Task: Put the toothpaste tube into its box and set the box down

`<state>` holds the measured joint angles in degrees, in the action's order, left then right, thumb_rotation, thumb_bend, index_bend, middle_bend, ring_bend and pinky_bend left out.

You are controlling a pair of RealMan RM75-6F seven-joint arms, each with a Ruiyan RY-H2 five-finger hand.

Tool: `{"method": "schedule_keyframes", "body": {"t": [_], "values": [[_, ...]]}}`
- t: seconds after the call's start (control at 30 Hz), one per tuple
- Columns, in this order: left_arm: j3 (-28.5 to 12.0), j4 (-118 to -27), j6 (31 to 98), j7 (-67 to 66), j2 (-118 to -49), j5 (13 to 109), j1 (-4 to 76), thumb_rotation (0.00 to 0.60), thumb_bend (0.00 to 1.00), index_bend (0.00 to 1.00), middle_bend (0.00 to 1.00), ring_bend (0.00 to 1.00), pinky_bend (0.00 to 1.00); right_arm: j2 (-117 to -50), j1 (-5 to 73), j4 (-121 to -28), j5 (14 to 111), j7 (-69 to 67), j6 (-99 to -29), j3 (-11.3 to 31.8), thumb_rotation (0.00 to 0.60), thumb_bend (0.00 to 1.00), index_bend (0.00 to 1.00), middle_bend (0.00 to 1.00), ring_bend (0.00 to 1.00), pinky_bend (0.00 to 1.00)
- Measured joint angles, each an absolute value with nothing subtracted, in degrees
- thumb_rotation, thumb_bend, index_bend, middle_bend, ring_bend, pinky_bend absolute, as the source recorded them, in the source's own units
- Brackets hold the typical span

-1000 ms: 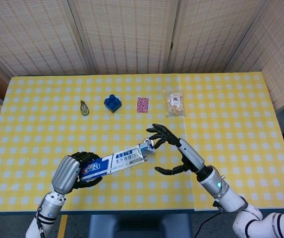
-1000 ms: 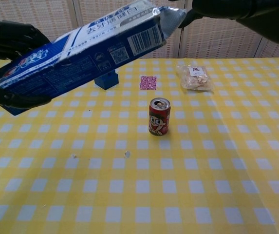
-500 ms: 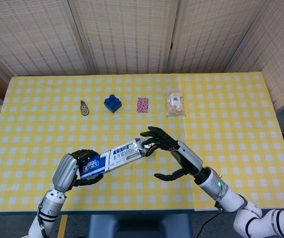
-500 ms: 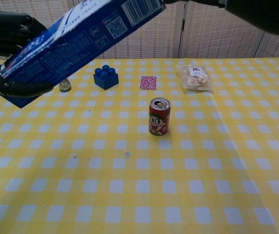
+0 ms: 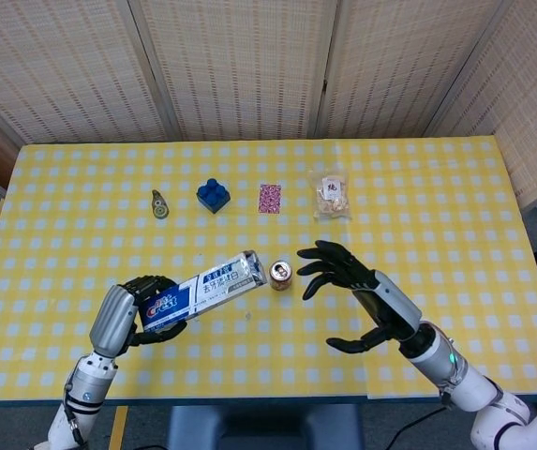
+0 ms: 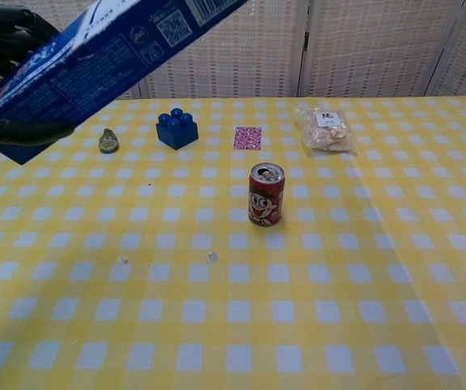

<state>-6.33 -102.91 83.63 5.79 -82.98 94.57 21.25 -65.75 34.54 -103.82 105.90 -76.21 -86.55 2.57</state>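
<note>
Fingers (image 5: 152,284) of the left hand (image 5: 133,305) grip the box (image 5: 202,288) to the left of the can (image 5: 280,274).

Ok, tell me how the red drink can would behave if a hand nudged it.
The red drink can stands upright on a narrow base, so a high push would probably tip it. Once on its side, its round body would likely roll across the tablecloth. Its smooth metal wall looks fairly slippery; whether it is full or empty cannot be told.

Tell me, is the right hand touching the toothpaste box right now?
No. In the head view the right hand hangs open, apart from the toothpaste box, which only the left hand grips.
</note>
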Motion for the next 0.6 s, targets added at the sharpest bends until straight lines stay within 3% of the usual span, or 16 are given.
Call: {"method": "schedule_keyframes", "body": {"t": [0.1, 0.17, 0.33, 0.43, 0.6], "values": [[-6.6, -102.7, 83.8, 6.7, -82.5, 94.3, 21.2, 0.600, 0.23, 0.51, 0.60, 0.50, 0.59, -62.8, 32.4, -102.1, 106.8, -76.4, -90.0, 1.6, 0.600, 0.28, 0.00, 0.16, 0.20, 0.34], [-6.6, -102.7, 83.8, 7.2, -82.0, 94.1, 21.2, 0.600, 0.23, 0.51, 0.60, 0.50, 0.59, -62.1, 31.7, -100.3, 106.5, -74.8, -90.1, 1.0, 0.600, 0.27, 0.00, 0.26, 0.27, 0.38], [-6.4, -102.3, 83.3, 7.7, -81.5, 93.9, 21.2, 0.600, 0.23, 0.51, 0.60, 0.50, 0.59, -62.2, 30.9, -95.0, 104.5, -67.8, -85.8, -0.5, 0.600, 0.27, 0.00, 0.55, 0.58, 0.67], [-6.2, -102.0, 83.3, 7.9, -81.4, 93.9, 21.2, 0.600, 0.23, 0.51, 0.60, 0.50, 0.59, -63.4, 30.3, -90.9, 103.2, -61.9, -83.5, -1.3, 0.600, 0.27, 0.00, 0.60, 0.62, 0.71], [-6.4, -101.6, 84.1, 9.8, -81.1, 93.9, 21.0, 0.600, 0.23, 0.51, 0.60, 0.50, 0.59, -64.8, 28.0, -84.3, 101.7, -49.0, -81.7, -2.6, 0.600, 0.27, 0.00, 0.58, 0.61, 0.70]]}}
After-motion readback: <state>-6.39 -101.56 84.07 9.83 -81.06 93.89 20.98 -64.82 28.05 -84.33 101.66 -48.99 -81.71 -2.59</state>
